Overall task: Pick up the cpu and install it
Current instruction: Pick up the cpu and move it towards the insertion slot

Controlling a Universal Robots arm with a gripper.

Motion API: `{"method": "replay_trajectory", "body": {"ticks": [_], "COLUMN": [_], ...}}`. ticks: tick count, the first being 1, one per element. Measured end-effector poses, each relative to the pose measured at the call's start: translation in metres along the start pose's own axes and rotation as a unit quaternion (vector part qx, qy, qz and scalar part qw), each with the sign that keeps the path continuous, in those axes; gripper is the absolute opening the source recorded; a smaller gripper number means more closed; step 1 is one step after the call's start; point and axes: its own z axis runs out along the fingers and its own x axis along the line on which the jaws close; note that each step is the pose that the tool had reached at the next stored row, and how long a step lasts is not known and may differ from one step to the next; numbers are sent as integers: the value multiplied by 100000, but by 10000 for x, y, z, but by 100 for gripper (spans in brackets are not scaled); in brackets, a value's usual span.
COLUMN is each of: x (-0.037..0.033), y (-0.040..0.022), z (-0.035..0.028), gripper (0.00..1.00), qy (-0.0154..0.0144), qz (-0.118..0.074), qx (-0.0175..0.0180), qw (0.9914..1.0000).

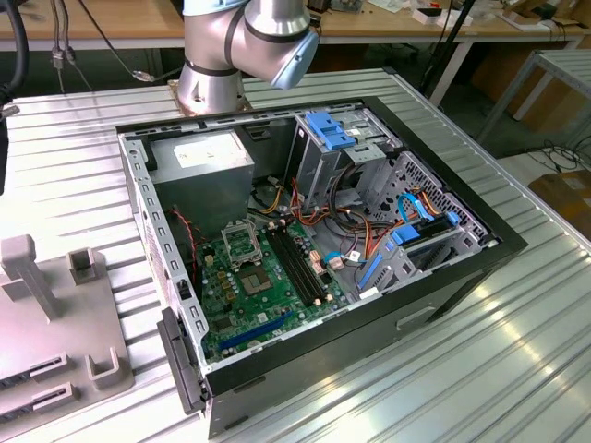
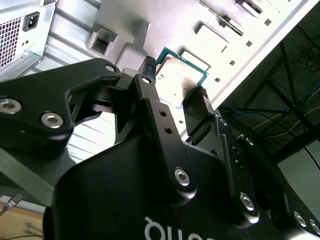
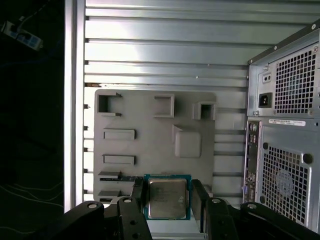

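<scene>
In both wrist views the claw (image 3: pixel 169 197) is clamped on the cpu (image 3: pixel 167 199). Its 2 black fingers (image 3: pixel 139 194) press against opposite edges, and the cpu's silvery face is held well above everything else. Beyond it a grey tray (image 3: pixel 150 131) with moulded pockets lies flat on the ribbed metal counter (image 3: pixel 165 45), just beside the case (image 3: pixel 280 150), whose vented back shows. In the exterior view the tray (image 1: pixel 55 341) is at the exterior view's left of the open case (image 1: pixel 462 268). The socket (image 1: pixel 242 245) sits on the green board inside, and the arm (image 1: pixel 245 41) rises behind.
</scene>
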Motion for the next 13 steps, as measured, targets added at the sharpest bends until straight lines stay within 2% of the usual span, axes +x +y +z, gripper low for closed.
{"method": "replay_trajectory", "body": {"ticks": [13], "x": [-127], "y": [-3], "z": [-1], "gripper": [47], "qy": [-1], "qz": [2], "qx": [-3], "qw": [100000]}}
